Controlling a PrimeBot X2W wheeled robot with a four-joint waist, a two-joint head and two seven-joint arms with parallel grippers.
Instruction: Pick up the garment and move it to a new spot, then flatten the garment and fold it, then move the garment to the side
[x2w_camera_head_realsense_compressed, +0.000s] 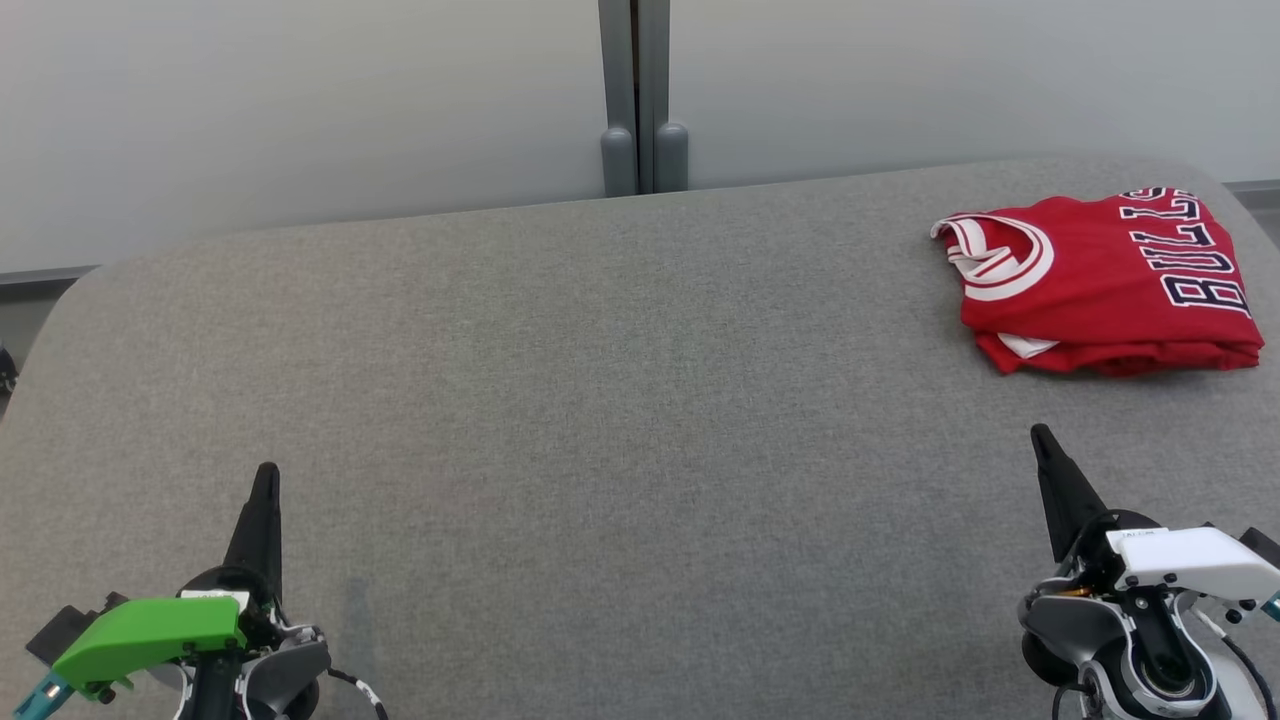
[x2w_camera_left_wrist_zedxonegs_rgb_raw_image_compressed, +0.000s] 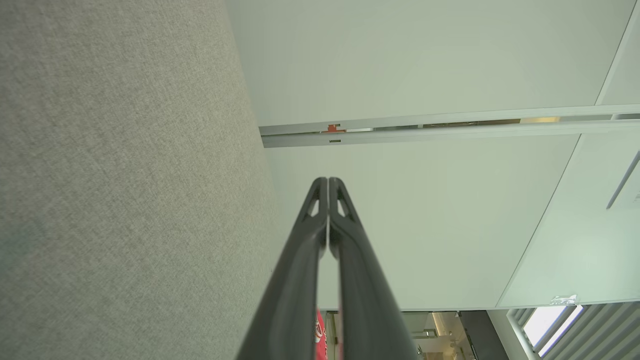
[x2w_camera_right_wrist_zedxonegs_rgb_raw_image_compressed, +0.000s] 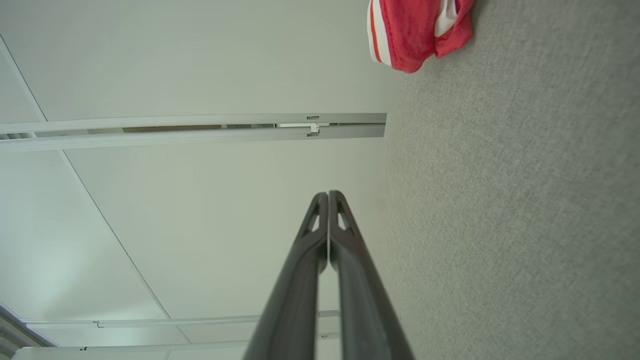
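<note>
The garment (x2w_camera_head_realsense_compressed: 1100, 285) is a red jersey with white trim and dark lettering, folded into a compact stack at the far right of the grey table (x2w_camera_head_realsense_compressed: 600, 380). Its edge also peeks into the right wrist view (x2w_camera_right_wrist_zedxonegs_rgb_raw_image_compressed: 415, 32), and a red sliver shows between the fingers in the left wrist view (x2w_camera_left_wrist_zedxonegs_rgb_raw_image_compressed: 320, 332). My left gripper (x2w_camera_head_realsense_compressed: 267, 470) rests at the lower left, shut and empty, its fingers (x2w_camera_left_wrist_zedxonegs_rgb_raw_image_compressed: 327, 181) pressed together. My right gripper (x2w_camera_head_realsense_compressed: 1040, 432) sits at the lower right, shut and empty (x2w_camera_right_wrist_zedxonegs_rgb_raw_image_compressed: 327, 194), a short way in front of the garment.
A pale wall with a grey vertical post (x2w_camera_head_realsense_compressed: 640, 100) stands behind the table's rounded far edge. Grey felt spreads between the two grippers.
</note>
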